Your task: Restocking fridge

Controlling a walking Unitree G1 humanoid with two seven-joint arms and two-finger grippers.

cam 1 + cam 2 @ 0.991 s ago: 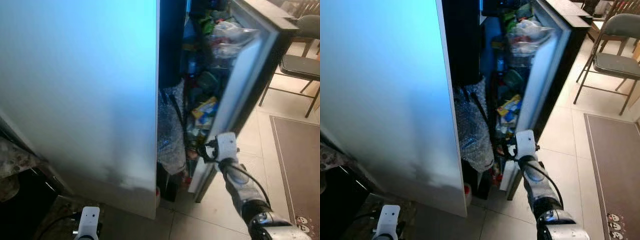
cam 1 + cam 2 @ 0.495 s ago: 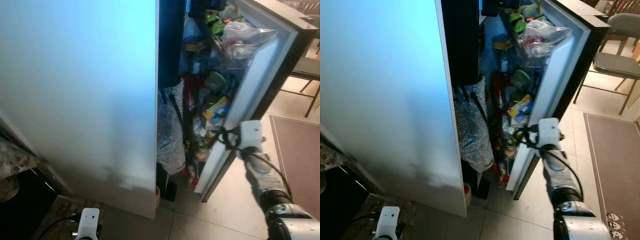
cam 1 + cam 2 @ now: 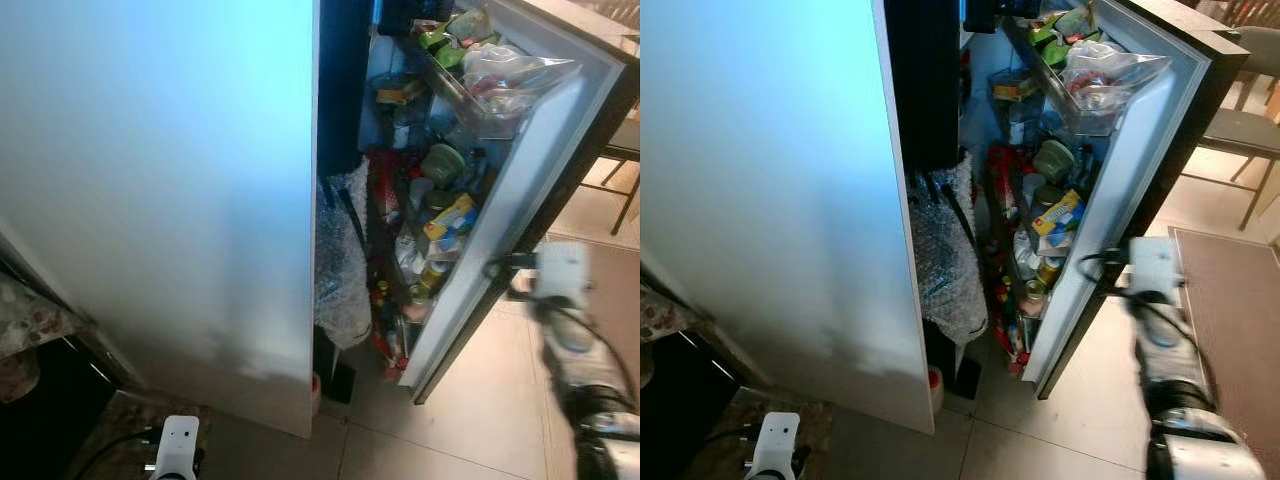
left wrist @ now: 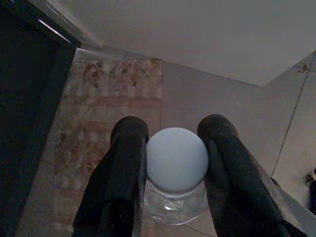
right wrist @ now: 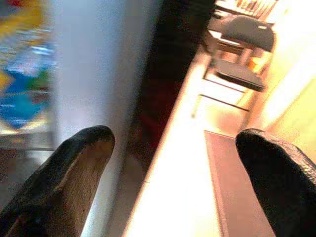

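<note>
Bottle (image 4: 176,163) sits clamped in your left pincer (image 4: 173,168) at 7 o'clock, ready for stocking; your right pincer (image 5: 177,177), spread wide at 4, swings the fridge door (image 3: 1140,150) open.

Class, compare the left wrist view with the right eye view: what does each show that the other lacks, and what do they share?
Left wrist view: the left tool shut on a clear bottle with a pale blue cap, above tiled floor.

Right eye view: the open fridge door, its crowded shelves of food, the right tool at the door's edge, a chair.

Shared: the pale fridge side and the floor.
</note>
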